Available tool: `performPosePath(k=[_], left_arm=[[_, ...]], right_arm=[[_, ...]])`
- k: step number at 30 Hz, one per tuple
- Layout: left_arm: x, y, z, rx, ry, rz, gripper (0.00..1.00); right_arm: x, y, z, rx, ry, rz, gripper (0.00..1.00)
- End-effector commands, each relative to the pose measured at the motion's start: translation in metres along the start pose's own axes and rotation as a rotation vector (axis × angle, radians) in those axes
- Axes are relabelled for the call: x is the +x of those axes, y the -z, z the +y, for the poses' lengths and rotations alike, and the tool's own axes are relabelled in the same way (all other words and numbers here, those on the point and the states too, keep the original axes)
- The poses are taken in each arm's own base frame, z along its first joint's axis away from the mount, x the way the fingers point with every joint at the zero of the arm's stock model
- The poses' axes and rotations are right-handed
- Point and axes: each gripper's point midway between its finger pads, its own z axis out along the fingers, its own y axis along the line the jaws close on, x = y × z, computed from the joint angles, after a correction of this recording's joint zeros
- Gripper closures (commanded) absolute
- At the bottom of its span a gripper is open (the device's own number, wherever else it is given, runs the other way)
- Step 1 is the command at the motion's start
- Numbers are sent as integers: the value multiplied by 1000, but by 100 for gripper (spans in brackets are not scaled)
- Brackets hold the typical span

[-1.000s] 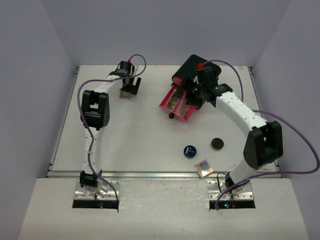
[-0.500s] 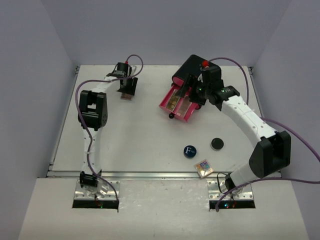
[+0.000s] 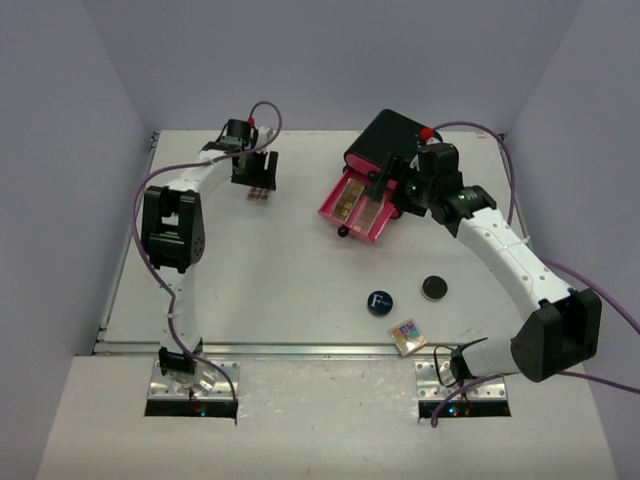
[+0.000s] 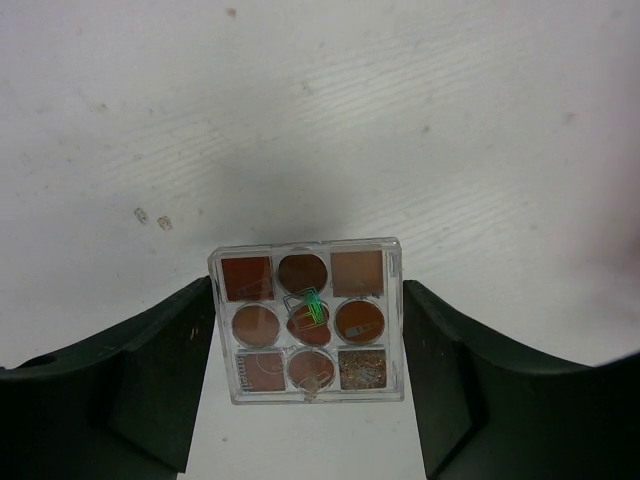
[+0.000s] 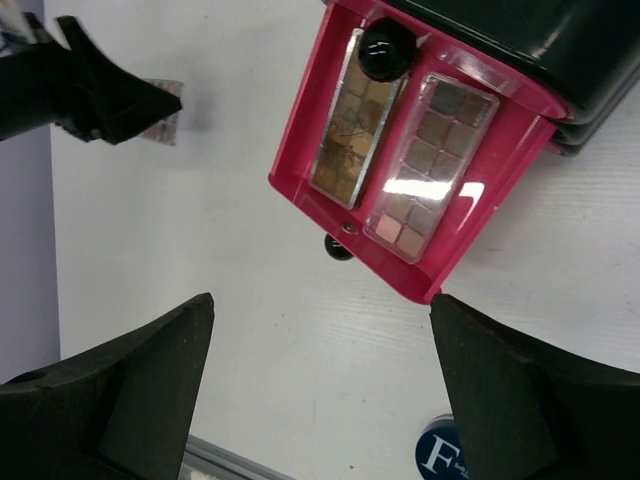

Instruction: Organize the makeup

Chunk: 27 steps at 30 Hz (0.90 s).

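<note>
The left gripper [image 4: 307, 300] has its jaws drawn in to the width of the clear square palette of nine brown pans [image 4: 307, 322], one finger against each side edge. The palette lies flat on the white table [image 4: 420, 120], left of centre. The right gripper [image 5: 320, 390] stands wide open and empty, hovering over the open pink plastic drawer [image 5: 300, 175] of the black box [image 3: 385, 135], where two long palettes [image 5: 352, 130] lie side by side. The step in hand is judged to be pick-up of the nine-pan palette. The next move calls for a straight lift, then transfer rightward to the drawer, with the right arm clear of the path. Not yet stored, near the table's front: round blue compact marked "F" [image 3: 379, 301], round black compact [image 3: 433, 288], multicoloured square palette [image 3: 408, 336].
</note>
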Motion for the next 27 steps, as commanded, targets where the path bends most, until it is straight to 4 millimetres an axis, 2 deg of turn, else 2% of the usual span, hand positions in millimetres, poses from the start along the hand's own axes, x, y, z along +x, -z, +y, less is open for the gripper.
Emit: performPosePath(k=[1, 2, 5, 7, 10, 13, 15, 18, 24, 27], left_arm=[[-57, 73, -74, 145, -70, -225, 100], [-56, 81, -88, 164, -92, -239, 100], [-42, 93, -161, 252, -203, -248, 100], [-41, 96, -183, 286, -227, -266, 100], [-27, 87, -220, 327, -272, -245, 100], [-23, 72, -243, 322, -316, -238, 100], [-22, 57, -251, 296, -354, -238, 100], [-27, 47, -256, 273, -367, -253, 100], [-41, 24, -246, 183, -369, -301, 100], [-46, 20, -246, 172, -367, -316, 100]], right_arm=[[-16, 13, -16, 35, -8, -89, 11], [-15, 15, -22, 53, -12, -98, 10], [-14, 20, -40, 100, -26, -118, 9], [-12, 21, -48, 118, -44, -123, 9], [-12, 26, -53, 138, -63, -146, 9], [-15, 37, -56, 146, -67, -185, 7], [-19, 48, -58, 155, -63, -223, 6], [-22, 59, -61, 166, -58, -262, 5], [-19, 67, -67, 179, -45, -285, 3], [-15, 66, -69, 179, -45, -276, 3]])
